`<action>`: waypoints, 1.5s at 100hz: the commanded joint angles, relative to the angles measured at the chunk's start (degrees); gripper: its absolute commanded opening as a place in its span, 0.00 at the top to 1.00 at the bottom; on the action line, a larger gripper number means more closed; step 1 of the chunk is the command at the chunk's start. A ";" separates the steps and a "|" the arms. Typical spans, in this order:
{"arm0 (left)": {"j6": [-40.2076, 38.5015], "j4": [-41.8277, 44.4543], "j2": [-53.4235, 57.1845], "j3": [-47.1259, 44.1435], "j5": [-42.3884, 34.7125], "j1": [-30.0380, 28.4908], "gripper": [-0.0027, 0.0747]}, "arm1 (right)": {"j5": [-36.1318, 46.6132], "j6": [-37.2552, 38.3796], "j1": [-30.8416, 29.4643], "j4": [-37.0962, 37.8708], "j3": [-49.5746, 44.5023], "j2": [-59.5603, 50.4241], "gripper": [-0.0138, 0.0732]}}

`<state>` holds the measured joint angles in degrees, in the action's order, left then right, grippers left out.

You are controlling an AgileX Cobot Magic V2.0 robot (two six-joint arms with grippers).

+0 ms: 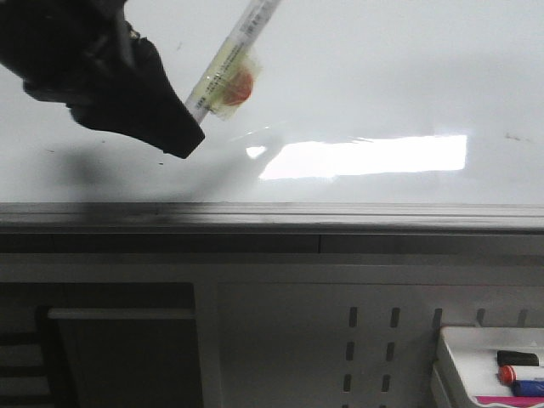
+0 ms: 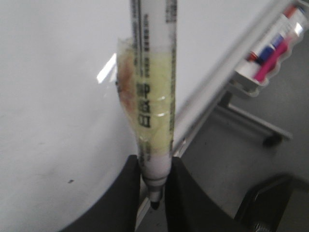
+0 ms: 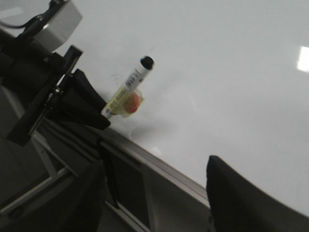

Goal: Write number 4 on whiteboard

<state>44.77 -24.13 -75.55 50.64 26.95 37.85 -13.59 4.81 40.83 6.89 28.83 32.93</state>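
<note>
The glossy whiteboard (image 1: 382, 76) (image 2: 58, 96) (image 3: 217, 72) fills the upper front view. My left gripper (image 1: 191, 136) (image 2: 154, 193) (image 3: 104, 118) hovers over the board's near-left part, shut on a white marker (image 1: 229, 59) (image 2: 154, 96) (image 3: 130, 87) wrapped in yellowish tape. The marker's body slants up and away from the fingers, and its black tip (image 2: 155, 205) pokes out between them. Whether the tip touches the board I cannot tell. The number 4 is out of view. My right gripper (image 3: 154, 188) is open near the board's edge, holding nothing.
A grey metal rail (image 1: 340, 217) (image 3: 159, 164) runs along the board's near edge. Below it is a perforated white panel (image 1: 374, 340). A small white tray of markers (image 1: 489, 374) (image 2: 270, 53) sits at the lower right of the front view.
</note>
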 commanded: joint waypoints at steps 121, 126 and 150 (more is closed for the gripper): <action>29.46 1.24 14.81 1.50 17.04 10.65 0.99 | 12.95 -3.36 20.35 5.55 10.08 27.69 0.38; 29.46 1.24 14.81 1.50 17.28 10.65 0.99 | 13.59 -3.36 20.35 5.44 10.08 27.78 0.38; 29.46 1.24 14.81 1.50 17.40 10.65 0.99 | 15.46 -3.36 20.35 5.40 10.08 27.78 0.51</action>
<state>74.18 -19.57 -61.92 50.44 46.99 47.89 -2.26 1.67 61.13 12.32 36.85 61.06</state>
